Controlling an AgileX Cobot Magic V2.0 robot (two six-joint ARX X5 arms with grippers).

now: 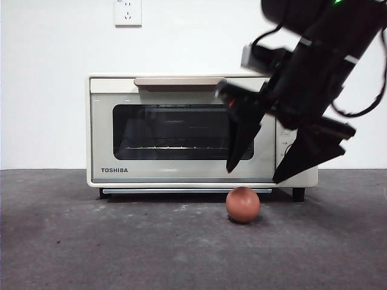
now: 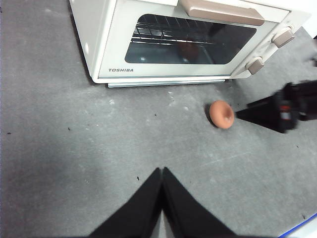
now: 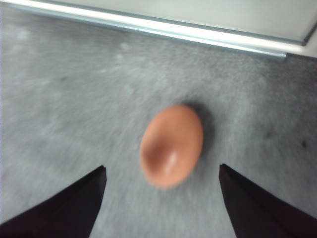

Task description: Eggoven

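Note:
The reddish-brown egg lies on the grey table just in front of the cream TOSHIBA toaster oven, below the right end of its closed door. My right gripper hangs open a little above the egg, tilted, one jaw on each side. In the right wrist view the egg sits between the spread jaws of the right gripper, apart from both. My left gripper is shut and empty, well back from the oven and the egg.
The oven's beige handle runs along the top of the door, and two knobs sit at its right. A white wall with a socket stands behind. Open grey tabletop stretches in front.

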